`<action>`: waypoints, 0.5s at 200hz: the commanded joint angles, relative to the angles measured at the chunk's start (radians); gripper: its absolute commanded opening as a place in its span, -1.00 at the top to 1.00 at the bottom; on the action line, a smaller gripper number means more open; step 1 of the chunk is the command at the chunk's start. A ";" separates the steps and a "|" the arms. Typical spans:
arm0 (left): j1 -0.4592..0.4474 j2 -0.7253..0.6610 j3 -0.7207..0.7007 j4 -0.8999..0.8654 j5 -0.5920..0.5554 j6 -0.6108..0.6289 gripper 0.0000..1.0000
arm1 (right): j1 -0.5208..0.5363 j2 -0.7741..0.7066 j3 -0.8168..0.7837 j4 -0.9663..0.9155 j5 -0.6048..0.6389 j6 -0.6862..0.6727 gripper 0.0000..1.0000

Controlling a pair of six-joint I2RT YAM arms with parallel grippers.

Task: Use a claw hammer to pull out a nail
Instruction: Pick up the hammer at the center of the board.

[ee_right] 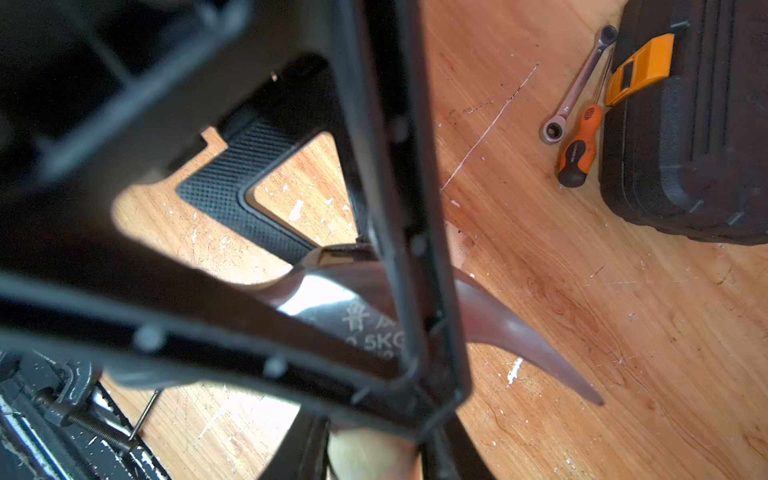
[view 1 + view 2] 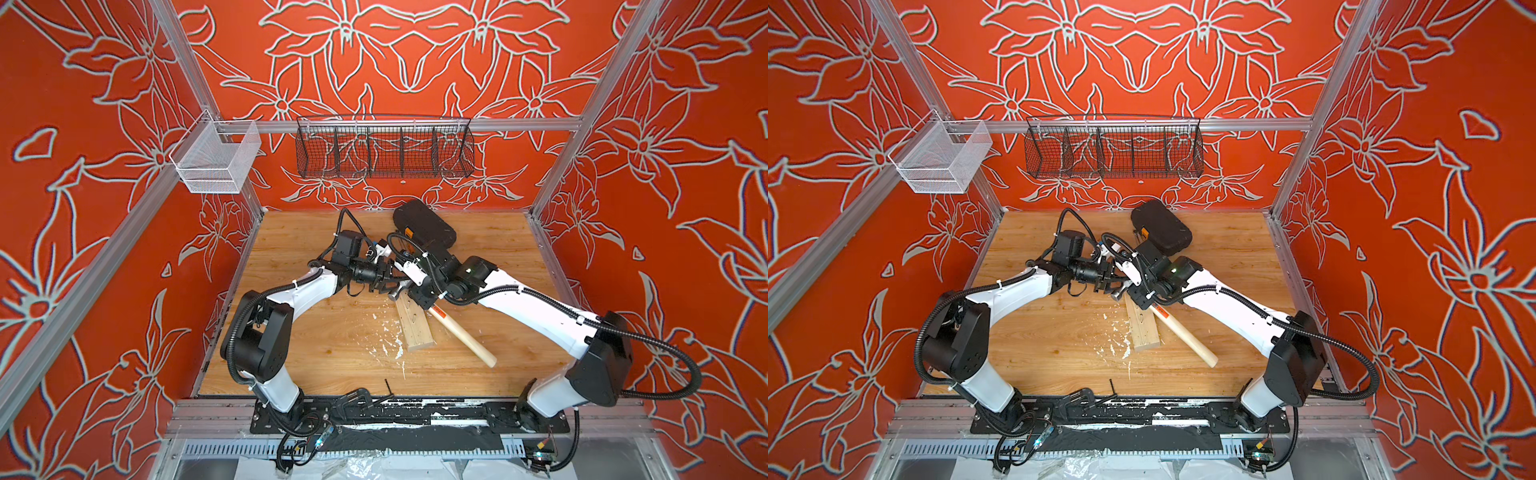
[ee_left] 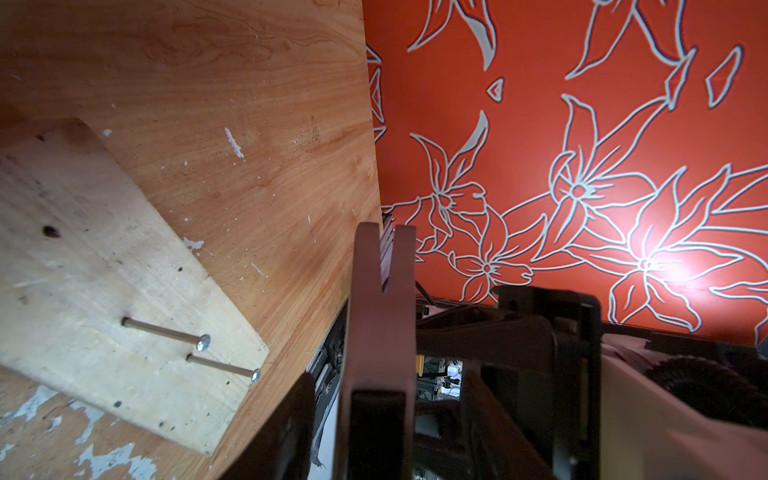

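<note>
Right gripper (image 2: 422, 299) clamps claw hammer (image 2: 465, 336) just below head; left gripper (image 2: 384, 286) half-open, head loose between its fingers (image 1: 232, 195).

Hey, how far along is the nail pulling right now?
Done: the claw hammer is gripped, with the right gripper shut on its handle near the head. In hand: the left gripper is at the head, and the claw is not yet at the nails. Left: both stand in the wood block, neither hooked nor pulled.
</note>
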 commanded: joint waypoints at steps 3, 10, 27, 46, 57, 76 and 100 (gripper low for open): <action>-0.016 0.024 0.036 -0.033 0.024 0.031 -0.07 | 0.005 -0.013 0.055 0.047 0.004 -0.024 1.00; -0.020 0.027 0.043 -0.045 0.023 0.039 -0.06 | 0.006 -0.012 0.055 0.045 0.005 -0.027 1.00; -0.027 0.031 0.048 -0.059 0.022 0.047 -0.04 | 0.005 -0.012 0.054 0.044 0.009 -0.029 1.00; -0.030 0.036 0.053 -0.073 0.022 0.056 0.02 | 0.005 -0.017 0.050 0.048 0.014 -0.030 1.00; -0.032 0.037 0.053 -0.079 0.023 0.060 0.05 | 0.006 -0.019 0.047 0.051 0.016 -0.030 1.00; -0.037 0.038 0.055 -0.084 0.022 0.064 0.09 | 0.005 -0.022 0.048 0.050 0.016 -0.031 1.00; -0.044 0.042 0.060 -0.086 0.025 0.065 0.13 | 0.006 -0.021 0.047 0.053 0.011 -0.032 1.00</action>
